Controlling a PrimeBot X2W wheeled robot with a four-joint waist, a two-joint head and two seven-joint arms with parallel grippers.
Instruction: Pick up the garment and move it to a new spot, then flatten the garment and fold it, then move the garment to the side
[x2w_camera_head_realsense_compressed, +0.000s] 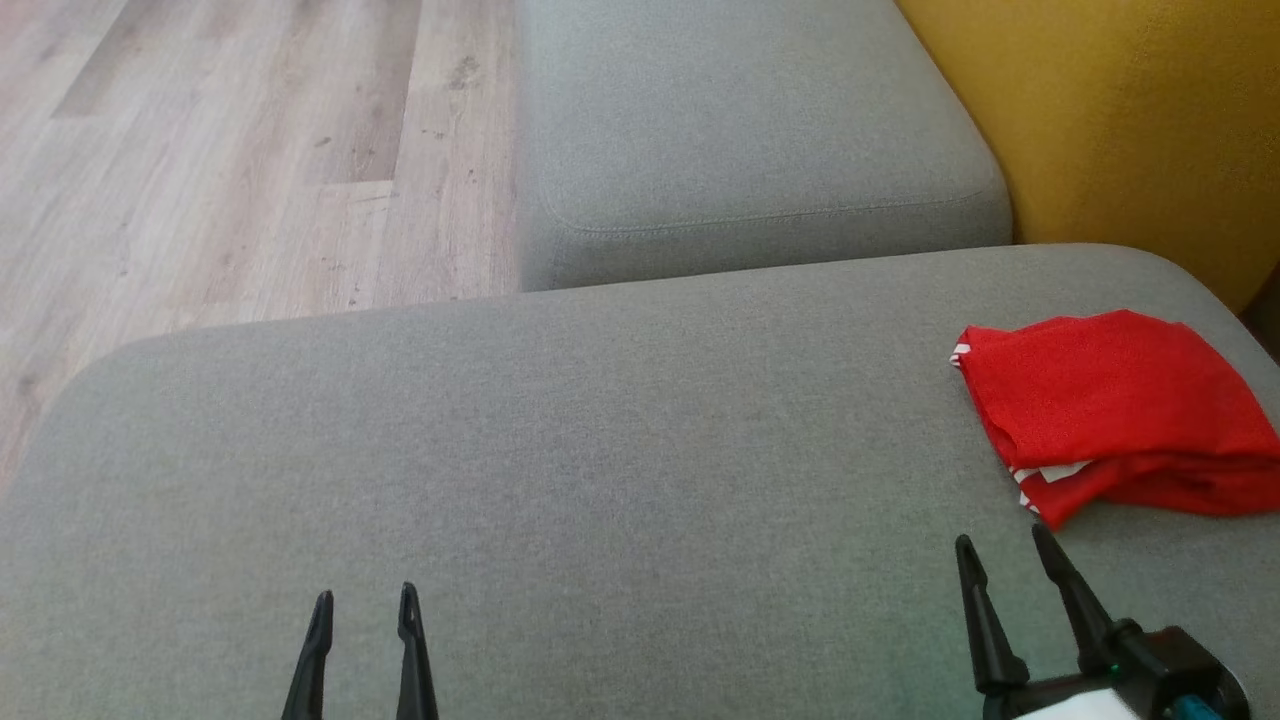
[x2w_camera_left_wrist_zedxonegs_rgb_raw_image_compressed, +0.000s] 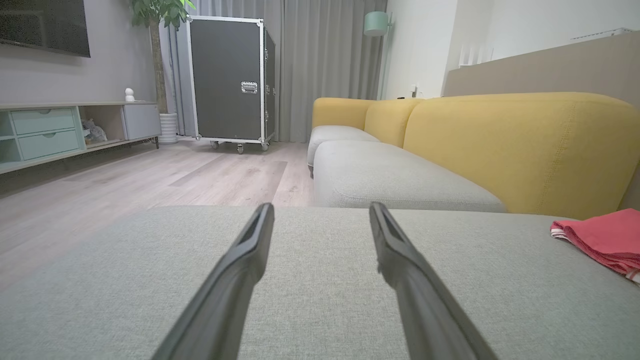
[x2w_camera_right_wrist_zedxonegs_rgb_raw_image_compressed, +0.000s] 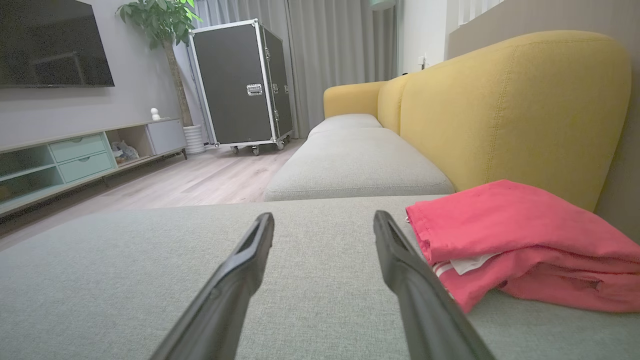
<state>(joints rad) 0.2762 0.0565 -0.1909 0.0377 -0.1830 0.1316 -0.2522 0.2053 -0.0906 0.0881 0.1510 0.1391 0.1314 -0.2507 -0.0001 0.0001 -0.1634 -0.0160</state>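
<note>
The garment (x2w_camera_head_realsense_compressed: 1110, 405) is red with white trim and lies folded in a loose bundle at the right end of the grey seat cushion (x2w_camera_head_realsense_compressed: 560, 440). It also lies at the right edge of the left wrist view as the garment (x2w_camera_left_wrist_zedxonegs_rgb_raw_image_compressed: 602, 237), and close on the right in the right wrist view as the garment (x2w_camera_right_wrist_zedxonegs_rgb_raw_image_compressed: 515, 240). My right gripper (x2w_camera_head_realsense_compressed: 1003, 545) is open, just in front of the garment's near corner and apart from it, nothing between its fingers. My left gripper (x2w_camera_head_realsense_compressed: 365, 598) is open and empty over the cushion's front left.
A second grey cushion (x2w_camera_head_realsense_compressed: 740, 140) lies beyond, with the yellow backrest (x2w_camera_head_realsense_compressed: 1130, 120) along the right. Wooden floor (x2w_camera_head_realsense_compressed: 220, 150) drops off to the left. Across the room stand a black wheeled case (x2w_camera_left_wrist_zedxonegs_rgb_raw_image_compressed: 230, 80), a TV cabinet (x2w_camera_left_wrist_zedxonegs_rgb_raw_image_compressed: 60, 130) and a potted plant (x2w_camera_right_wrist_zedxonegs_rgb_raw_image_compressed: 160, 20).
</note>
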